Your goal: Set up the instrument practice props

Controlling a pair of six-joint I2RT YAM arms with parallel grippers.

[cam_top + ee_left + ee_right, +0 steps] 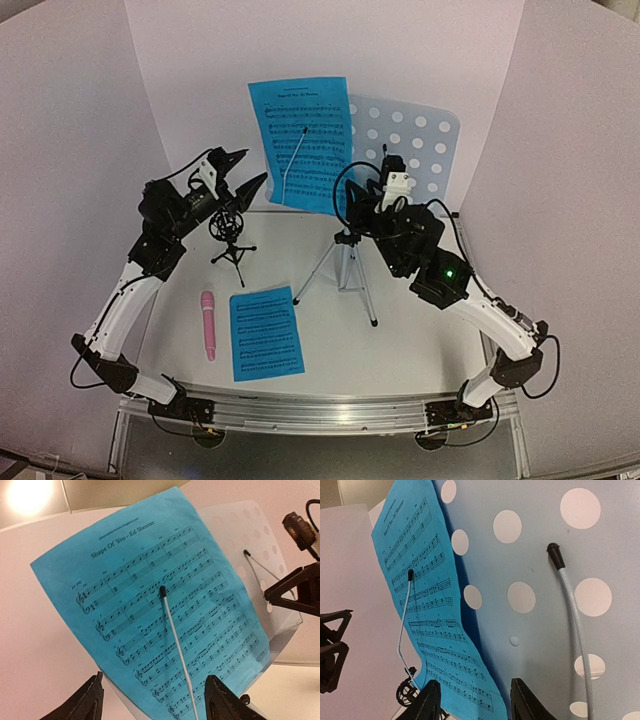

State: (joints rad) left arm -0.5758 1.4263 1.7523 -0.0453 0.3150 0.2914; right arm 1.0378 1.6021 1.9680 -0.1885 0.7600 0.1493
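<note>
Sheet-music page (130, 605), blue, leans on the pale-blue perforated music-stand desk (408, 131), straight ahead of the left pincer (152, 705). That pincer's two dark fingers stand wide apart with nothing between them. The page's heading reads "Shape Of You - Ed Sheeran". A smaller line above it is too fine to read, and the staves below show only as rows of notes. A thin white retaining wire (178, 650) with a black tip lies across the middle of the page. The page covers the side of the desk nearer the left pincer. The other side is bare, showing round holes and a second wire (575, 625).

The right pincer (477, 704) sits close up to the desk, fingers spread and gripping nothing. The page's lower corner hangs beyond the gap between them. The desk's bottom edge is cut off in that view.

From above, the silver tripod legs (345, 268) stand on the counter (390, 350) below the right pincer, their top hidden by that arm. The small black tripod mic mount (232, 238) stands just below the left pincer. Further back from the left pincer, toward the arm bases, the pink stick microphone (208, 324) lies flat beside the second sheet-music page (265, 333), whose print is too small to read.
</note>
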